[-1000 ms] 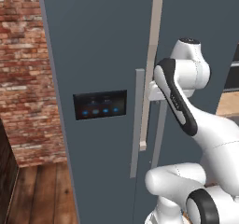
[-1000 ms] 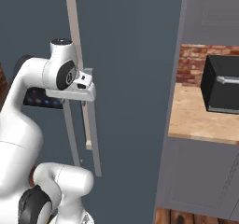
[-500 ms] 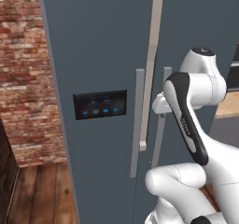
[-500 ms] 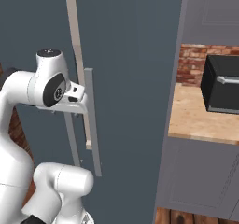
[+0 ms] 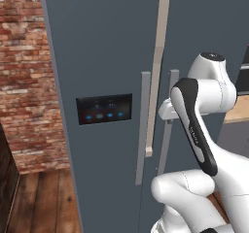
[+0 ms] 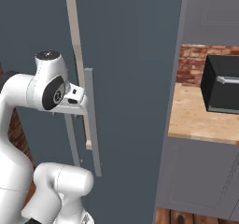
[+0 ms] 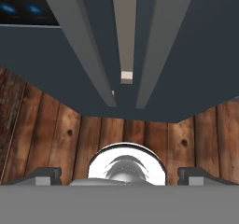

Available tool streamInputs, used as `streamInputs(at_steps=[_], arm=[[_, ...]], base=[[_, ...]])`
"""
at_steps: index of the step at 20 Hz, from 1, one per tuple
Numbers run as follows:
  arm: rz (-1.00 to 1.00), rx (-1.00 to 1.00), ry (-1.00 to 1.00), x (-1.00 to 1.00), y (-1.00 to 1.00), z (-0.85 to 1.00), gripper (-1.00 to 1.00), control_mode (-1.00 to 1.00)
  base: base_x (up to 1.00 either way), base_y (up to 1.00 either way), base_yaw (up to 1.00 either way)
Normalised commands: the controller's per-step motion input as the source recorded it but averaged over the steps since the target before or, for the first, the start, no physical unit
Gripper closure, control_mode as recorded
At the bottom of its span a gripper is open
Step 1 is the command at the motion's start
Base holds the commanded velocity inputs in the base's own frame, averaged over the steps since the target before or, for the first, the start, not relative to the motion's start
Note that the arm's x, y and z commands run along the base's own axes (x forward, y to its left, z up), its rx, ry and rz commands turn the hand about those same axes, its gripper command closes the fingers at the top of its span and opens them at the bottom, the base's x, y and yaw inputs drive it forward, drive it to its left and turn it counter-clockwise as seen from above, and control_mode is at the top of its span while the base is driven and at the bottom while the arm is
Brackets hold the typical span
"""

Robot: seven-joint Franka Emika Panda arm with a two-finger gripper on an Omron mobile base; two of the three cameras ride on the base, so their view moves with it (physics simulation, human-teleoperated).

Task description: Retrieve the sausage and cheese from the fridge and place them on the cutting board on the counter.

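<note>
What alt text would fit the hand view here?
Looking down the front of the fridge: its two long grey handles run side by side toward a wooden floor, with the open gripper spread wide at the bottom. Blue panel lights glow at upper left.

Fridge (image 5: 107,47) doors: smooth matt slate blue-grey, painted look, no glare. Door handles (image 5: 142,130): flat grey bars, dull satin finish like brushed metal. Panel (image 5: 104,108) on the left door: glossy dark face with small blue lights. Wall (image 5: 24,72) beside the fridge: rough red-brown brick with pale mortar lines. Floor (image 7: 51,134): dark wood planks, visible grain and knots. Counter (image 6: 200,118): light wood, matt. Black appliance (image 6: 223,84) on the counter: smooth, slight sheen.
</note>
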Motion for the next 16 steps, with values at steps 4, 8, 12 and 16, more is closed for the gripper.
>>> streamInputs(at_steps=[4,8,12,16], arm=[[0.0,0.0,0.0,0.0,0.0,0.0,-1.0,-1.0],[0.0,0.0,0.0,0.0,0.0,0.0,-1.0,-1.0],[0.0,0.0,0.0,0.0,0.0,0.0,-1.0,-1.0],[0.0,0.0,0.0,0.0,0.0,0.0,-1.0,1.0]], base=[[0.0,0.0,0.0],[0.0,0.0,0.0],[0.0,0.0,0.0],[0.0,0.0,0.0]])
